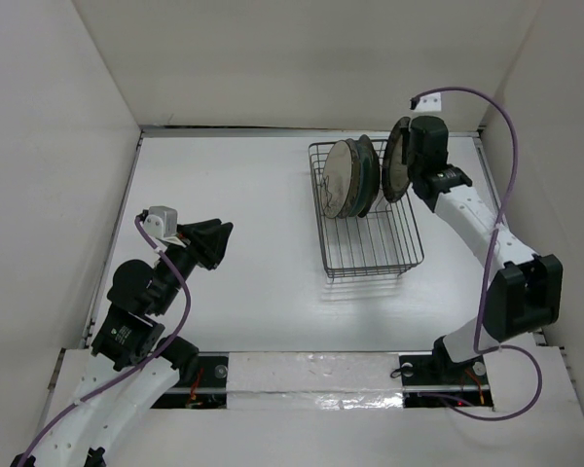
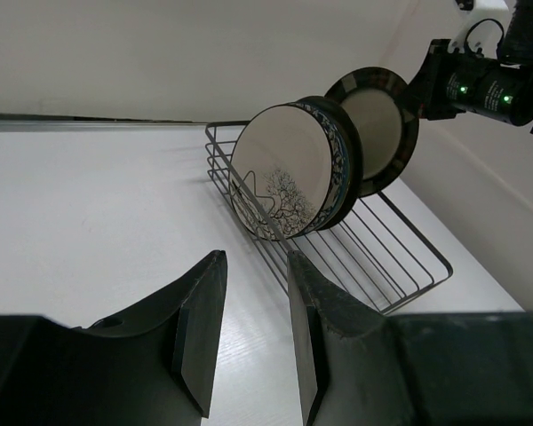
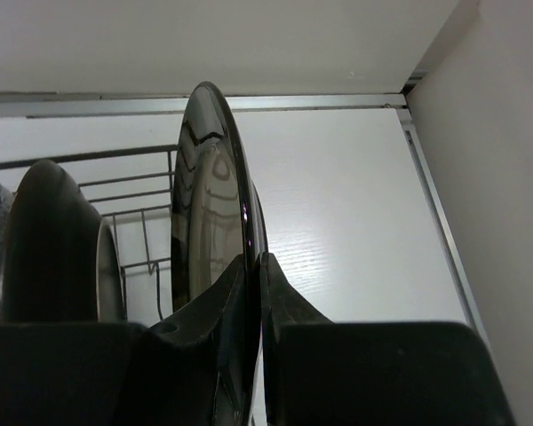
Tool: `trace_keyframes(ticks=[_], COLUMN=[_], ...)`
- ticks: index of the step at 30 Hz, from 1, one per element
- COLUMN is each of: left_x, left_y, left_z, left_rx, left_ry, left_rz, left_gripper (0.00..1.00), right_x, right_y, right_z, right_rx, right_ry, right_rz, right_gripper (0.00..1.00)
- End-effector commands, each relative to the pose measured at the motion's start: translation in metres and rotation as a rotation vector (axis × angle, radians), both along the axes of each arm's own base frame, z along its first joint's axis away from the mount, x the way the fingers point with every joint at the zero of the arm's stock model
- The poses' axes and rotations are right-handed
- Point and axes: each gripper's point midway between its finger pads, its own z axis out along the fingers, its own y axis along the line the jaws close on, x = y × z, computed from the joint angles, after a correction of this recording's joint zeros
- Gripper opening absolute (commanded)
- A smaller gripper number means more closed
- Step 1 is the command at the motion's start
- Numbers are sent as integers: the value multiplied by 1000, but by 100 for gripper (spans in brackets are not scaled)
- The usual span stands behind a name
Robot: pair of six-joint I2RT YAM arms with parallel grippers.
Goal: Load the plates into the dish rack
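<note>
The right gripper (image 3: 253, 266) is clenched on the edge of a beige round plate with a dark metallic rim (image 3: 209, 195). It holds the plate edge-on and near upright over the upper-right corner of the grey wire dish rack (image 1: 375, 243). A cream plate with a dark tree print (image 2: 280, 173) and other plates stand close-packed just to its left. The pinch is narrow, so the plate may pivot or slip on the way down. Its bottom could land on a wire instead of between prongs, or it could knock the neighbours. The left gripper (image 2: 255, 266) hangs released and empty left of centre in the top view.
</note>
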Motion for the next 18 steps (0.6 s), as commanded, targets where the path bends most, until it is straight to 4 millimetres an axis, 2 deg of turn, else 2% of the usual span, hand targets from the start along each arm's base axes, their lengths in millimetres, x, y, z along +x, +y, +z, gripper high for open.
trace_keyframes(ticks=[1, 6, 11, 13, 16, 17, 18], left_x=[0, -1, -1, 1, 0, 1, 2], left_y=[-2, -2, -2, -2, -4, -4, -3], left_z=[10, 11, 11, 9, 8, 8, 8], left_rx=[-13, -13, -12, -8, -6, -4, -3], left_ry=[-40, -43, -44, -37, -37, -36, -33], left_rz=[-10, -9, -10, -8, -16, -14, -11], left_gripper=[30, 30, 30, 30, 31, 31, 31], right_x=[9, 11, 14, 15, 12, 10, 8], right_y=[4, 17, 31, 32, 25, 24, 24], right_z=[59, 35, -5, -15, -20, -16, -18], right_rx=[-58, -69, -47, -35, -12, -3, 15], right_ry=[-195, -161, -90, -77, -79, -90, -95], right_rz=[-32, 4, 46, 43, -7, -15, -20], right_gripper=[0, 0, 3, 5, 15, 28, 37])
